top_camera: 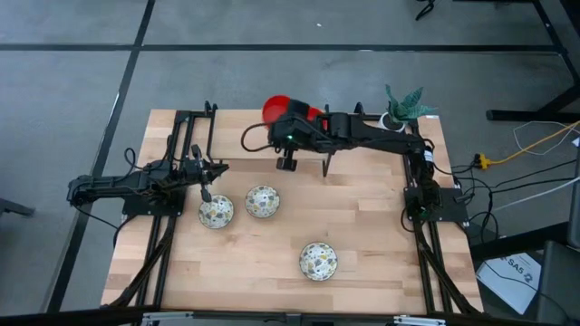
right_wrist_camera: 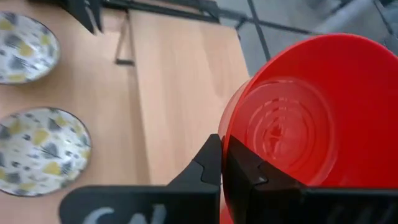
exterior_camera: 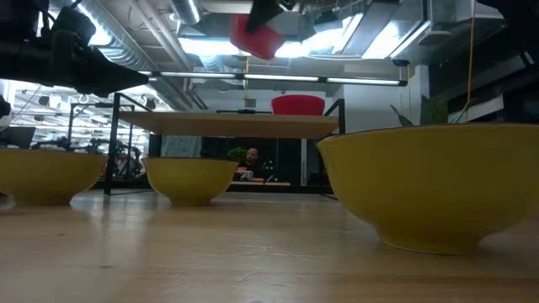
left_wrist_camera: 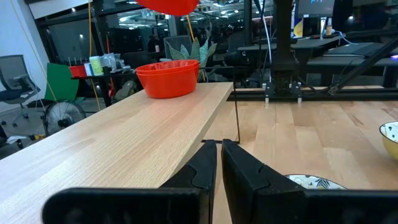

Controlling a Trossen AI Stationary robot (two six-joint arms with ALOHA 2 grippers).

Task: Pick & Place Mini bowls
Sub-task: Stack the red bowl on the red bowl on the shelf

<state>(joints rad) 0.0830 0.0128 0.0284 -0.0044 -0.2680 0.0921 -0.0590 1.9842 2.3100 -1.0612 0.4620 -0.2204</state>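
Observation:
My right gripper (top_camera: 279, 120) is over the raised wooden shelf (top_camera: 236, 127) at the table's far side, shut on a plain red bowl (top_camera: 275, 108) held high above it (exterior_camera: 257, 37). Another red bowl (exterior_camera: 297, 104) stands on the shelf (left_wrist_camera: 168, 78). Three bowls, speckled white inside and yellow outside, rest on their bases on the table (top_camera: 216, 212) (top_camera: 262, 201) (top_camera: 318, 261). My left gripper (top_camera: 207, 192) hovers shut near the shelf's front left corner, touching nothing. My right gripper pinches the red bowl's rim (right_wrist_camera: 231, 134), one finger (right_wrist_camera: 208, 163) outside the wall and the other finger (right_wrist_camera: 245, 171) inside the hollow. The bowl is lifted clear of the shelf and sits tilted in the hold (exterior_camera: 257, 37).
A white pot with a green plant (top_camera: 403, 109) stands at the table's far right corner. The shelf stands on thin black legs (top_camera: 326, 167). Bare table lies at the near edge, on either side of the nearest bowl. The arms' black frames run along both table sides.

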